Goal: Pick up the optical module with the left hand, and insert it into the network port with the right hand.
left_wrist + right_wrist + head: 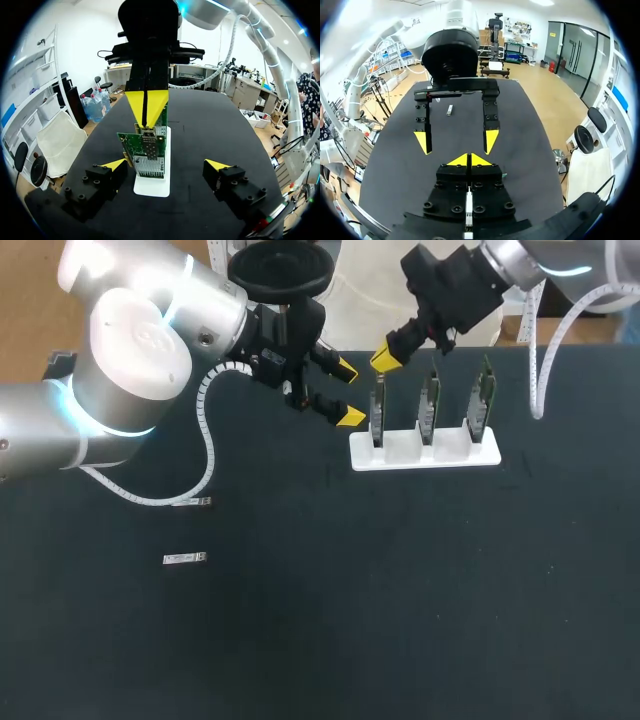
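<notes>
On the dark table point(400, 590), well to the left, a loose module point(184, 558) and a second loose module point(192, 502) are seen lying flat, untouched. Further right, the left gripper point(345, 393) is held with its fingers spread wide and nothing between them, just beside the leftmost network card point(147, 155). Next, the right gripper point(385, 360) is found directly above that card with its yellow tips pressed together, and in its own wrist view nothing is clamped between the fingers; the optical module is already in the card's port, just under the tips. The module is judged to be light, rigid and metal-cased, so crushing is unlikely, but its smooth narrow sides could slip or twist. It is best held across its long flat flanks, near the rear, so that the nose is left free for the port point(148, 132). The card is judged the more fragile part: it stands upright on edge in the white holder point(425, 452), and a skewed push could lever it or tip it in its slot. As for what is hidden, the module's nose is inside the port in every view, so how far it has entered the port cannot be told. The port opening is largely masked by the right fingers, and the two cards further right are seen only edge-on from above.
</notes>
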Robot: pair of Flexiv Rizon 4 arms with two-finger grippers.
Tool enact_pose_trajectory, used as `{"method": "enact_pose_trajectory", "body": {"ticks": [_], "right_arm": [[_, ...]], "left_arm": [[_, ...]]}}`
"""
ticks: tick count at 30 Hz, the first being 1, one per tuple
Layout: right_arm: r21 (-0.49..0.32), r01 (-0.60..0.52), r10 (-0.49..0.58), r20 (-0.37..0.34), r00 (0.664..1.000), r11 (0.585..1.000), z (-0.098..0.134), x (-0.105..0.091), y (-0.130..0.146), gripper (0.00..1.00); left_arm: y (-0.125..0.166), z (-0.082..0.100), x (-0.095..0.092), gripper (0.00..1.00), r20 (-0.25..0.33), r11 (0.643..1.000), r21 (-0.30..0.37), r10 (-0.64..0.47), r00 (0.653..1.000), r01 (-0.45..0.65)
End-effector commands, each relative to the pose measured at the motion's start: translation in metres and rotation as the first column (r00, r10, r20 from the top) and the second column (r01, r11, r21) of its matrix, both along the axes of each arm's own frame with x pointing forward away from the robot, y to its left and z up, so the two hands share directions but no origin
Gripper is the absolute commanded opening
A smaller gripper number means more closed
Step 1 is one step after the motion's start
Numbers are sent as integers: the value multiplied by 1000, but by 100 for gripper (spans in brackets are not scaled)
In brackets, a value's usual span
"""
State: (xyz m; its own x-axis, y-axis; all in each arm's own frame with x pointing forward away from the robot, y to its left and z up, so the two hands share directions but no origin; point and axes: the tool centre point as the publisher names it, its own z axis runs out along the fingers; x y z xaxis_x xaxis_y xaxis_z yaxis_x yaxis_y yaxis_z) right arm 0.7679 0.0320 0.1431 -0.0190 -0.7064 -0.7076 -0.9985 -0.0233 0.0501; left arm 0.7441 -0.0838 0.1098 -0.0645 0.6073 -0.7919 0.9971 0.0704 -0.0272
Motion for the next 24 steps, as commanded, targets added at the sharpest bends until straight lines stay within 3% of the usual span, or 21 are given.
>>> {"method": "enact_pose_trajectory", "body": {"ticks": [1, 24], "right_arm": [[-3, 2, -2, -7, 1000, 1000, -3, 2, 0, 0], [-14, 16, -16, -46, 999, 1000, -19, -4, -1, 0]], "left_arm": [[0, 0, 0, 100, 0, 1000, 3, 3, 1000, -3], [0, 0, 0, 100, 0, 1000, 3, 3, 1000, -3]]}}
